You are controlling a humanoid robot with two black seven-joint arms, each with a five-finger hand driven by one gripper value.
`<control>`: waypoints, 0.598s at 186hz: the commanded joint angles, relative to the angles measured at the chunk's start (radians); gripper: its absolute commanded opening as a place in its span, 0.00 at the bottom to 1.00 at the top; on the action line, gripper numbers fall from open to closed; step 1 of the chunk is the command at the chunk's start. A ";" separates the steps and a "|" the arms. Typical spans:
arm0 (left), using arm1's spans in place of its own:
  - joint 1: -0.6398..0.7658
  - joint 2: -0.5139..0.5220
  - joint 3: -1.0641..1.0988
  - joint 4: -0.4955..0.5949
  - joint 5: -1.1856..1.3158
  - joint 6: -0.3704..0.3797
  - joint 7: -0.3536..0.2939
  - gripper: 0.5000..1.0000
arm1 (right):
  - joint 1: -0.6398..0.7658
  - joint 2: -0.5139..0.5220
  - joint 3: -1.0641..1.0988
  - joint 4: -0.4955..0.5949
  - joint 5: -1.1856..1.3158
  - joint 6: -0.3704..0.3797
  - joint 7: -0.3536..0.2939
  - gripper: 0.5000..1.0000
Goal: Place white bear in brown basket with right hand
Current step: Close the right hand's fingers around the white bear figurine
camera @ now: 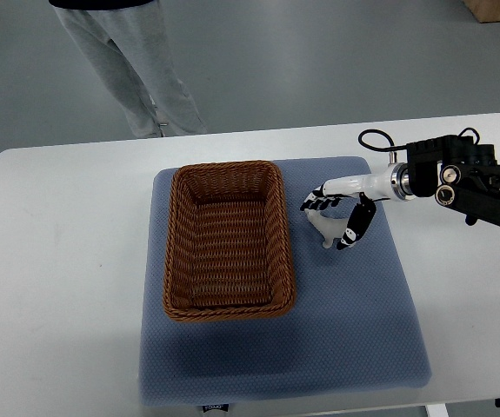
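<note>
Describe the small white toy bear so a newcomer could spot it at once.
Start at the blue-grey padded mat covering the white table. Just right of the brown woven wicker basket, the robot's right hand has its fingers around the small white toy bear. It is the only white object on the mat, outside the basket.

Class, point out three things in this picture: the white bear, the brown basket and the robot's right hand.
white bear (326,229), top view, on its pale body between the fingers.
brown basket (289,234), top view, on its right woven wall.
right hand (343,208), top view, on the middle of the hand, fingers around the bear.
</note>
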 commanded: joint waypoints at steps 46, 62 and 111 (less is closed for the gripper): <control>0.000 0.000 0.000 0.000 0.000 0.000 -0.001 1.00 | -0.001 -0.002 0.000 0.000 0.002 0.002 0.003 0.59; 0.000 0.000 0.000 0.000 0.000 0.000 -0.001 1.00 | -0.001 0.000 0.000 0.000 0.000 0.002 0.003 0.59; 0.000 0.000 0.000 0.000 0.000 0.000 -0.001 1.00 | -0.001 -0.005 0.000 0.000 -0.012 0.002 0.004 0.23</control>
